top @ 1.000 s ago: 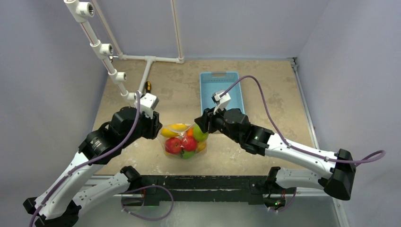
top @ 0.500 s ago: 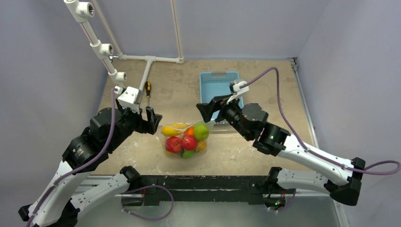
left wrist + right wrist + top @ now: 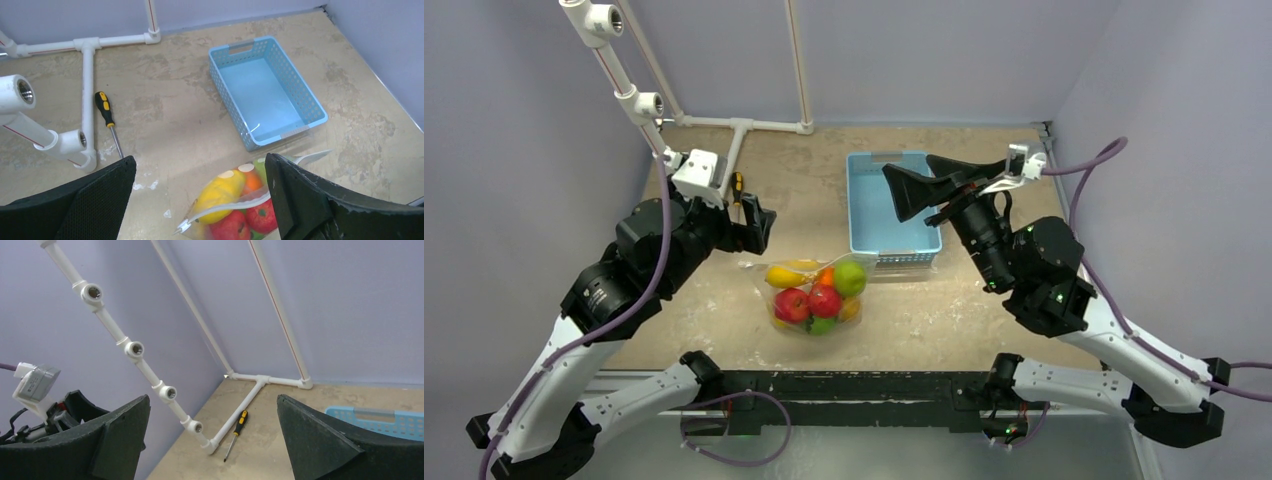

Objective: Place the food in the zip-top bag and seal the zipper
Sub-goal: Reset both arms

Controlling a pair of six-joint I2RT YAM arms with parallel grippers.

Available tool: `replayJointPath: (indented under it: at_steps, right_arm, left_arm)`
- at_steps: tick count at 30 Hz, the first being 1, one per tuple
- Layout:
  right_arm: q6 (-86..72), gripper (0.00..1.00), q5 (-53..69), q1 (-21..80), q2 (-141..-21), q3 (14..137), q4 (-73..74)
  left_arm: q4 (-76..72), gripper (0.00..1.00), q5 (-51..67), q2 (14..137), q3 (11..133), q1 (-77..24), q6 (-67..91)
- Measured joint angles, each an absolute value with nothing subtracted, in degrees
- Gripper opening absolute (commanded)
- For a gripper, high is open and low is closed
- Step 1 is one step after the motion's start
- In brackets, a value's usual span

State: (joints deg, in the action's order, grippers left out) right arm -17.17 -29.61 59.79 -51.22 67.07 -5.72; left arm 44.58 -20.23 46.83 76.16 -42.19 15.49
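The clear zip-top bag (image 3: 812, 296) lies on the table in front of the basket. It holds the food (image 3: 809, 303): red, green, orange and yellow toy fruits. In the left wrist view the bag (image 3: 235, 210) shows the whitish zipper (image 3: 223, 207) running across the fruits as one flat strip. My left gripper (image 3: 752, 222) hangs open to the bag's left rear, apart from it, with nothing between its fingers (image 3: 200, 160). My right gripper (image 3: 909, 172) is raised above the basket, open and empty (image 3: 213, 397), facing the back left corner.
A light-blue slotted basket (image 3: 856, 210) (image 3: 300, 82) stands empty behind the bag. A yellow-and-black screwdriver (image 3: 737, 185) (image 3: 107, 117) (image 3: 237, 425) lies beside white pipework (image 3: 639, 100) (image 3: 87, 90) (image 3: 130, 347) at the back left. Walls close in three sides.
Both grippers have opened and drawn away from the bag's two ends. The left went up and back; the right rose up over the basket. The bag stays where it was.
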Motion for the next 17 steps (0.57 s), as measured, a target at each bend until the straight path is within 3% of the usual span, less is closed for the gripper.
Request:
replayJointPath:
  at_steps: [17]
  right_arm:
    - [-17.0,0.99,-33.5,59.8,-46.8,67.1,-5.8]
  left_arm:
    - [42.3,0.99,-21.8,48.2,79.0,-42.2,15.9]
